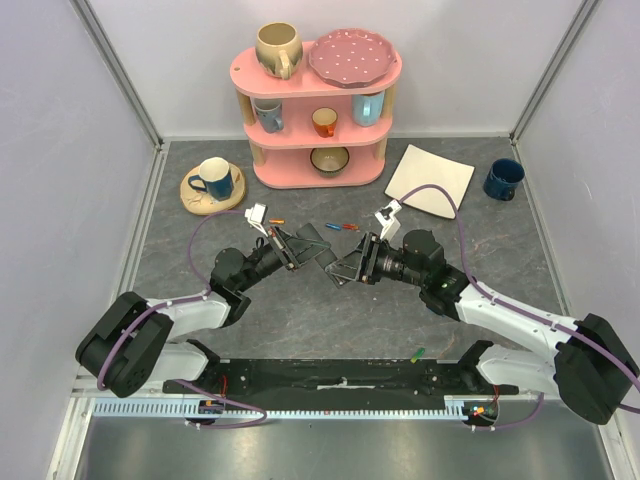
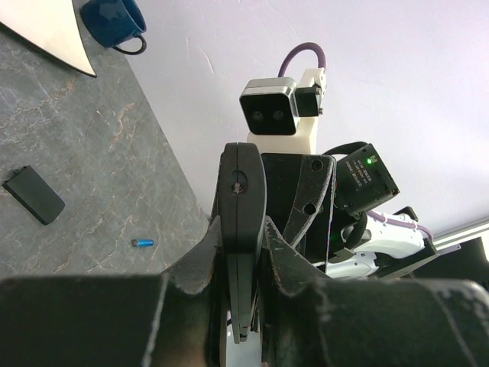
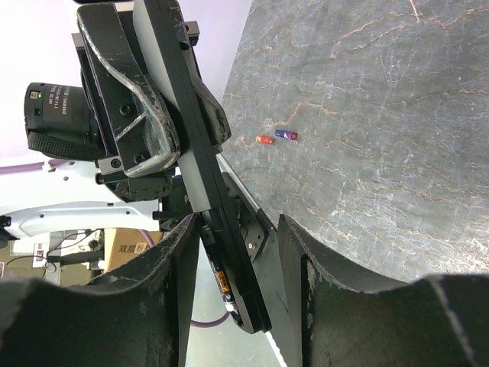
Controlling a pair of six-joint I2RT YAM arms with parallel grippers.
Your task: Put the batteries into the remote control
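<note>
My left gripper [image 1: 300,252] is shut on the remote control [image 2: 242,199], a slim black bar held edge-on above the table. In the right wrist view the remote control [image 3: 191,153] runs down between my right gripper's [image 3: 237,229] open jaws. The left finger [image 3: 164,267] lies against the side where an orange-and-black battery [image 3: 223,281] sits in the compartment. The other finger [image 3: 306,267] stands apart from it. A red battery [image 3: 265,140] and a blue battery [image 3: 286,134] lie loose on the table. The right gripper [image 1: 345,265] faces the left one at mid-table.
A small black flat cover [image 2: 34,195] lies on the grey table near a blue battery [image 2: 143,242]. A green battery [image 1: 418,352] rests near the front rail. Behind are a pink shelf [image 1: 318,120] with crockery, a white plate [image 1: 430,180], and blue mugs [image 1: 503,179].
</note>
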